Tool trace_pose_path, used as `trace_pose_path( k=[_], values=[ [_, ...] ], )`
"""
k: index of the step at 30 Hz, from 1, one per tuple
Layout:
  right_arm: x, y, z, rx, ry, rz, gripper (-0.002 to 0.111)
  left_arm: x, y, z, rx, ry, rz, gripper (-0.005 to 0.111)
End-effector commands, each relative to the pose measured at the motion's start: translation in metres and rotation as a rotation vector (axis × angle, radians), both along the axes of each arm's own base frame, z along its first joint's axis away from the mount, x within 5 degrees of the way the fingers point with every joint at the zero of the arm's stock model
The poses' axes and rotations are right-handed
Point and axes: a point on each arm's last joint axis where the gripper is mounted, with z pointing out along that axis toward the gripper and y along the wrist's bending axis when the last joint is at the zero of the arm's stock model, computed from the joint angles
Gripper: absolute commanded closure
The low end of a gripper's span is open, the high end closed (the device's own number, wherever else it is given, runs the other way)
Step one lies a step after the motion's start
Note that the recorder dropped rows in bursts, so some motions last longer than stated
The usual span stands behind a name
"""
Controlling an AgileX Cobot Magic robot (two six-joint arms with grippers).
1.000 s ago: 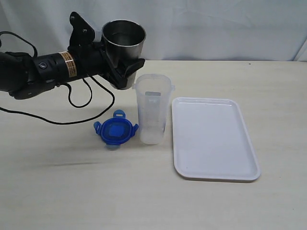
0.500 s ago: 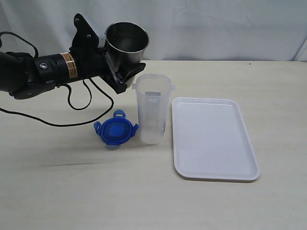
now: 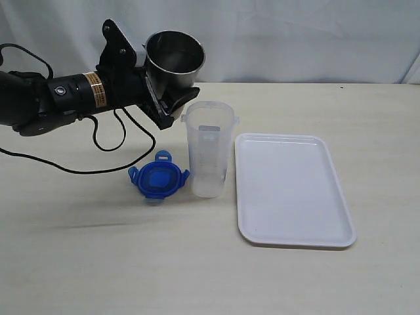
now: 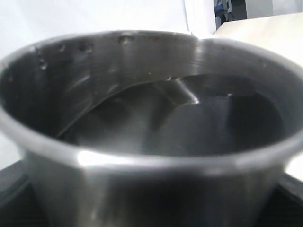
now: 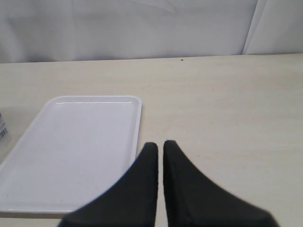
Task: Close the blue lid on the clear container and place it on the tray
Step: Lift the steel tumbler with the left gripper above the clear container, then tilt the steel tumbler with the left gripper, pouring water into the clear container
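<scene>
The clear container [image 3: 209,154] stands upright and uncovered on the table, just left of the white tray [image 3: 292,189]. Flat on the table at the container's left foot lies the blue lid [image 3: 157,178]. My left gripper [image 3: 172,100] is shut on a steel cup [image 3: 172,63], held in the air beside the container's rim and leaning toward it. That cup [image 4: 151,132] fills the left wrist view; liquid shows inside. My right gripper [image 5: 159,144] is shut with nothing in it, well above the table beside the tray [image 5: 71,142]. It is outside the exterior view.
A black cable [image 3: 108,147] loops on the table under the left arm. A white curtain [image 3: 295,36] hangs behind the table's far edge.
The left gripper has tilted the steel cup a little toward the clear container's rim. Lid, container and tray have stayed in place.
</scene>
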Motion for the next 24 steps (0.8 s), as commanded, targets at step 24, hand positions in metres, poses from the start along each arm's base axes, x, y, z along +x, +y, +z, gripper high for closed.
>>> trace_pose_path(
  k=[24],
  values=[
    [-0.0003,0.0001,-0.0011,-0.003,0.001,0.003,0.104,-0.0055,-0.0074,0.0204,-0.049,-0.119,-0.100,0.107]
  ],
)
